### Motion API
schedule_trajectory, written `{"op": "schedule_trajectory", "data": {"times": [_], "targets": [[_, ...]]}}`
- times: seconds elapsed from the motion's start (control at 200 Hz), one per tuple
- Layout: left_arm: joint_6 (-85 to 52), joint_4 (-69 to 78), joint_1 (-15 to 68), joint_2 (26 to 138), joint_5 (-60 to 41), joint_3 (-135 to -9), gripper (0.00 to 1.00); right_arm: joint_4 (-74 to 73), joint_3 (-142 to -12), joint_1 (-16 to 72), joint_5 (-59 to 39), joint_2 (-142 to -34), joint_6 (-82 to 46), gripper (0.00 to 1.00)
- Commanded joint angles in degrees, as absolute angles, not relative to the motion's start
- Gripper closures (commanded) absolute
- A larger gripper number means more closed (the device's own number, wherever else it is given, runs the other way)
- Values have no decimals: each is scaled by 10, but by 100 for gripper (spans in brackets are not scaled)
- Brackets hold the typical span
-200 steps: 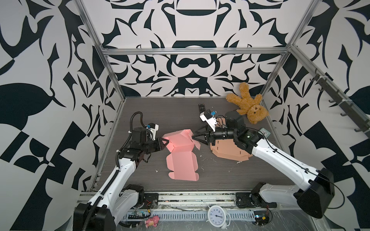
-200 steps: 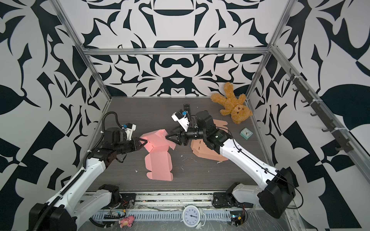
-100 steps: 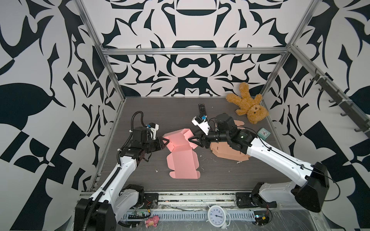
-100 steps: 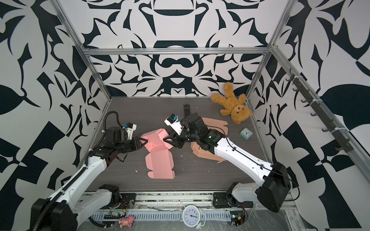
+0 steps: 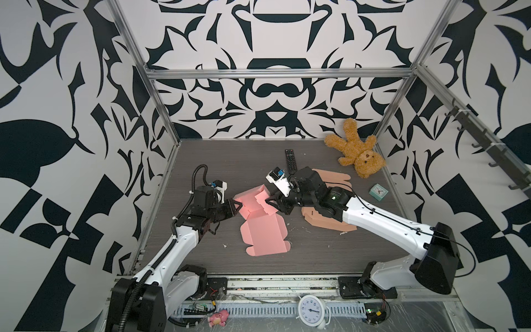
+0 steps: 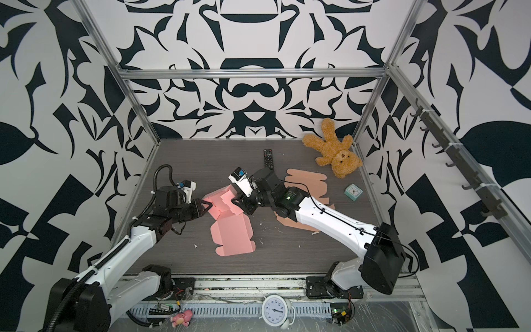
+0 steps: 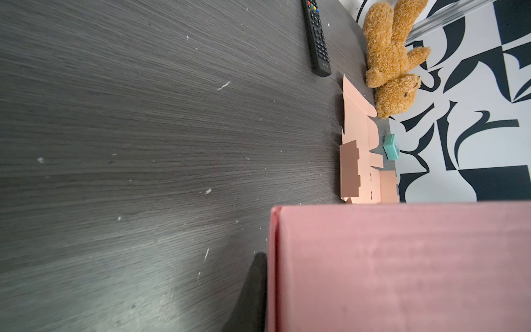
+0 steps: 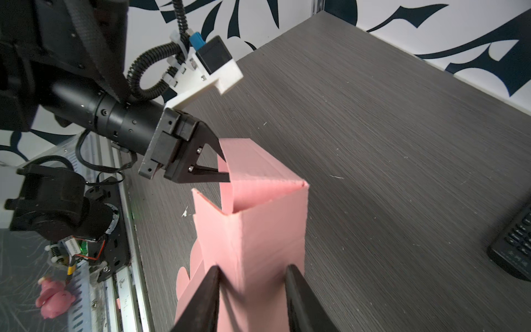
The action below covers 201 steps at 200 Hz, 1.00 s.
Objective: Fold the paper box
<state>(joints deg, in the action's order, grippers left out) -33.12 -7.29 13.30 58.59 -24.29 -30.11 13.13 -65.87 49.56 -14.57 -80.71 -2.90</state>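
Right end effector (image 8: 253,271) narrower than before, part-open astride wall of pink box (image 8: 273,224)

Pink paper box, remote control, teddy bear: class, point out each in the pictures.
pink paper box (image 5: 264,235): in a top view, flat panel.
remote control (image 5: 290,159): in a top view, button face.
teddy bear (image 5: 353,147): in a top view, torso.

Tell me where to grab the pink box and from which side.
Grip the pink box by its raised right wall, coming from the right with jaws straddling the thin upright edge, where the right gripper sits. The left gripper pinches the left wall; the lid panel lies flat, offering no edge.
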Motion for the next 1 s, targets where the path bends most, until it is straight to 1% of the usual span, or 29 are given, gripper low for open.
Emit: {"op": "schedule_trajectory", "data": {"times": [0.0, 0.175, 0.355, 0.61, 0.86, 1.0], "targets": [[-354, -38, 138, 582, -226, -285, 86, 131, -692, 511, -91, -810, -36, 62], [-370, -28, 143, 584, -205, -281, 86, 149, -721, 544, -23, -842, -37, 62], [-400, -5, 144, 588, -188, -268, 87, 169, -759, 572, 52, -883, -42, 59], [-419, -6, 145, 576, -167, -265, 87, 216, -813, 603, 186, -926, -35, 59], [-448, -1, 147, 572, -158, -263, 88, 237, -856, 637, 293, -966, -21, 59], [-464, 10, 149, 575, -156, -265, 88, 264, -893, 655, 356, -999, -5, 62]]}}
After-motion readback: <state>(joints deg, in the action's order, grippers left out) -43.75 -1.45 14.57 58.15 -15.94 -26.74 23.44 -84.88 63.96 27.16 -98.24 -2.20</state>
